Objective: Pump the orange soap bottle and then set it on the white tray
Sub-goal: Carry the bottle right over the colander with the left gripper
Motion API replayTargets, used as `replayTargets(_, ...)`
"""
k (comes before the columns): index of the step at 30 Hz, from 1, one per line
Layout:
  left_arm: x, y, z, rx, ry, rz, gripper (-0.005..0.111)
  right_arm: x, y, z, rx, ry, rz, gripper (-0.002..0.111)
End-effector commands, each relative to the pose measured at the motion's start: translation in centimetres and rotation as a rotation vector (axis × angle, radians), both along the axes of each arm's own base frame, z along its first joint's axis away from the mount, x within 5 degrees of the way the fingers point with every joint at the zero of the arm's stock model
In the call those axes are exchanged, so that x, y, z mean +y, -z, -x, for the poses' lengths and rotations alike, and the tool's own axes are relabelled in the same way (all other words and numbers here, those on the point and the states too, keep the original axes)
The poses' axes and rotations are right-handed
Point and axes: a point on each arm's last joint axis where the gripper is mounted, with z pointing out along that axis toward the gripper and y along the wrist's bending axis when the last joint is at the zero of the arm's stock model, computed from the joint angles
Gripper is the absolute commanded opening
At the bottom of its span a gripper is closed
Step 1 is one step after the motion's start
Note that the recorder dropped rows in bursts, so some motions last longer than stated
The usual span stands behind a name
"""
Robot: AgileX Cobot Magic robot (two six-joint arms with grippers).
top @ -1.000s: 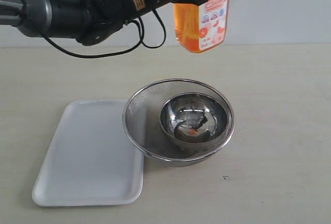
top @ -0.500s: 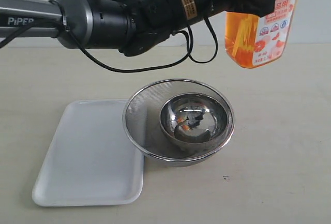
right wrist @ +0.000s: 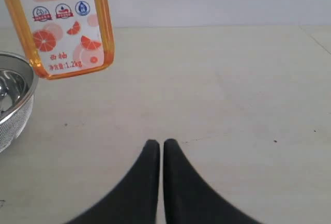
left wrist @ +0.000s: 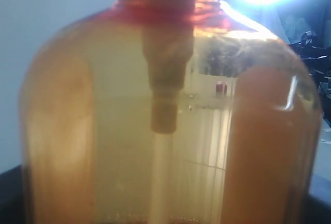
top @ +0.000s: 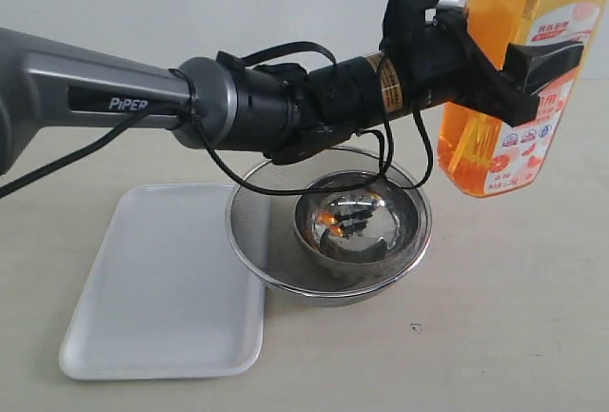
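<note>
The left gripper [top: 519,69] clamps the soap bottle [top: 495,150] upright at the frame's upper right, seemingly clear of the table [top: 533,326] — the tray [top: 143,326] lies lower left, beside the bowl [top: 257,207] — while the right gripper [right wrist: 161,144] has its fingers pressed together, empty.

Grey arm [top: 57,79] w/ PiPER mark [top: 132,104], blk wrist [top: 285,112], blk cables [top: 295,47], blk left gripper [top: 544,79]

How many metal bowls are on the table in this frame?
2. A wide mesh bowl sits at the white tray's right edge; a smaller shiny steel bowl is nested inside it. None appears hidden.
</note>
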Motion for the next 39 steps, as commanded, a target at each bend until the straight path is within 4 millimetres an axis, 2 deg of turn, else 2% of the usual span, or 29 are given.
replayTargets(1,-0.4,-1.6,0.5,-0.035,0.033,0.134,0.005,0.0,-0.1,0.0,-0.016,0.000,0.004,0.000)
replayTargets(9,-0.7,-0.4,0.5,-0.041,0.038,0.150,0.005,0.0,-0.1,0.0,-0.016,0.000,0.004,0.000)
replayTargets(16,-0.8,1.5,0.2,-0.018,0.030,0.146,0.005,0.0,-0.1,0.0,-0.016,0.000,0.004,0.000)
replayTargets(25,-0.4,1.4,-0.3,0.017,-0.009,0.264,0.005,0.0,-0.1,0.0,-0.016,0.000,0.004,0.000)
replayTargets(34,-0.6,1.5,-0.1,0.017,-0.003,0.257,0.005,0.0,-0.1,0.0,-0.016,0.000,0.004,0.000)
replayTargets(39,-1.0,2.3,0.1,-0.023,0.015,0.150,0.005,0.0,-0.1,0.0,-0.016,0.000,0.004,0.000)
